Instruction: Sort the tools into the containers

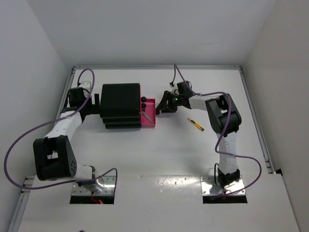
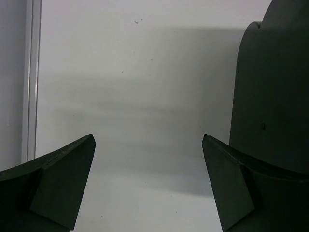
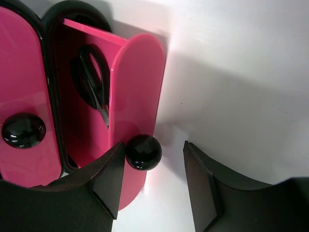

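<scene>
Pink drawer is jutting from the black cabinet, a black-handled tool lying inside; the right gripper, fingers apart, is bracketing its knob. A yellow-and-black tool is lying on the table, while the left gripper is gaping beside the cabinet's other side.

Left gripper: two dark wedge-shaped fingers at bottom corners, tips wide apart, bare surface showing between them. Black boxy cabinet, rounded top corner, fills right edge behind right-hand finger; contact unclear. White matte tabletop crossed by soft grey shadow bands. Pale metal rail runs vertically along left edge.
</scene>
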Controlling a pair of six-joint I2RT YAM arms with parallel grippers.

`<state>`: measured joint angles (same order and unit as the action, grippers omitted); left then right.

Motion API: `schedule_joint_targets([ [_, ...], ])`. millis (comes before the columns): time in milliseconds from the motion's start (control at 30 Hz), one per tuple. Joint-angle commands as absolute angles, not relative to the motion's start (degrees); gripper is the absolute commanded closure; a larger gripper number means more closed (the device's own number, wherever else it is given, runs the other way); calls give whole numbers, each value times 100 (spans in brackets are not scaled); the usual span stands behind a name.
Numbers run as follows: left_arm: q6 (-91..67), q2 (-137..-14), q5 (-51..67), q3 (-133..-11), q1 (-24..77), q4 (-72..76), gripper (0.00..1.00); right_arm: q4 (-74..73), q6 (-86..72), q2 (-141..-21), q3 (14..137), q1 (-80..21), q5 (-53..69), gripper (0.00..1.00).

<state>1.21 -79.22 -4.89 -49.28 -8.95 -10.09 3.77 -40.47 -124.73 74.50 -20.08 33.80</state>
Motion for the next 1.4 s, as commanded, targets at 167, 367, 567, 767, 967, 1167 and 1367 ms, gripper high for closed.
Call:
schedule_joint_targets([
  [167, 88, -7963, -220, -4676, -940, -738, 0, 939, -4605, -12814, 7462, -2302, 3937, 48],
  [367, 140, -7963, -35, -4676, -940, -686, 0, 1519, -5210, -13095, 7462, -2364, 4262, 48],
  [567, 141, -7963, 219, -4624, -940, -633, 0, 1880, -5562, -13289, 7514, -2479, 4474, 48],
  [767, 141, -8129, 325, -4623, -940, -580, 0, 2197, -5879, -13578, 7637, -2593, 4535, 48],
  [967, 141, -8130, 431, -4676, -940, -580, 0, 2435, -6187, -13878, 7805, -2707, 4597, 48],
  [1167, 202, -8130, 492, -4676, -940, -580, 0, 2610, -6363, -13992, 7919, -2769, 4597, 47],
  [1367, 70, -8008, 11, -4676, -993, -527, 0, 2672, -6320, -13580, 7473, -2629, 4535, 47],
])
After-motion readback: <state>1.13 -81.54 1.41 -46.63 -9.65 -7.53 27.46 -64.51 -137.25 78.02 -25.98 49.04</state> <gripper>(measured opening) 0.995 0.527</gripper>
